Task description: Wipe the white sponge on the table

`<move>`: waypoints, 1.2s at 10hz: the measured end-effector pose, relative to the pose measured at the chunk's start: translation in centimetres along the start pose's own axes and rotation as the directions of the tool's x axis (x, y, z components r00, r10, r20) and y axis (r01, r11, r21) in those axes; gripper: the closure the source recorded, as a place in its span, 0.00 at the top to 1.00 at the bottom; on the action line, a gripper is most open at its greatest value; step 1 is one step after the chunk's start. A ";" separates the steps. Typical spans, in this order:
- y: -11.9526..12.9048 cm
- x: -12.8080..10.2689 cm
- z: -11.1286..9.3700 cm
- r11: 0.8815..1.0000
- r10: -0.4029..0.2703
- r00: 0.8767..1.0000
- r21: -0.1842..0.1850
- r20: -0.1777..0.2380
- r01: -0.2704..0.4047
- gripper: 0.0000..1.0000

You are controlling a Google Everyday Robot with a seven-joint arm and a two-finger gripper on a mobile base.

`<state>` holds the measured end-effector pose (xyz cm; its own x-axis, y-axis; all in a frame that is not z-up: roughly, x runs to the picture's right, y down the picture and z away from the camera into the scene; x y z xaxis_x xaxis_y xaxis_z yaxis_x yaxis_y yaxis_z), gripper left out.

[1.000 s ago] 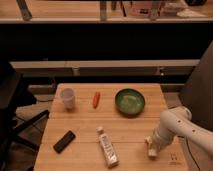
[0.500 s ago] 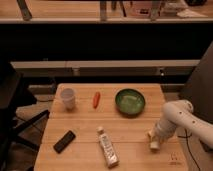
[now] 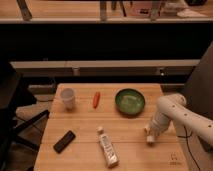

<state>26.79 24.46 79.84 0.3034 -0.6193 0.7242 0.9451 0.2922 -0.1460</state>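
Observation:
The light wooden table [image 3: 80,159] fills the lower middle of the camera view. My white arm reaches in from the right, and my gripper [image 3: 150,135] points down at the table's right side, in front of the green bowl. A small whitish block, the white sponge [image 3: 150,142], sits at the gripper's tip on the tabletop. The gripper hides most of the sponge, and I cannot tell where one ends and the other begins.
A green bowl [image 3: 130,101] stands behind the gripper. An orange carrot [image 3: 96,99] and a white cup [image 3: 68,98] lie at the back left. A long white tube [image 3: 107,147] lies front middle and a black device [image 3: 64,141] front left. A dark chair stands left of the table.
The gripper and the whitish block have slid across the tabletop away from the front edge toward the bowl, then slightly left. The elbow has moved back and left.

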 end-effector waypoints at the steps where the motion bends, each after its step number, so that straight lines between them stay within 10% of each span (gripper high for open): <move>1: 0.0 0.4 -0.2 1.000 -0.006 1.000 -0.005 -0.004 0.006 0.00; 12: -3.0 2.5 -0.7 0.997 -0.067 0.998 -0.044 0.004 0.067 0.00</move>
<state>24.75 21.52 81.58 0.2389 -0.6346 0.7350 0.9678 0.2174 -0.1268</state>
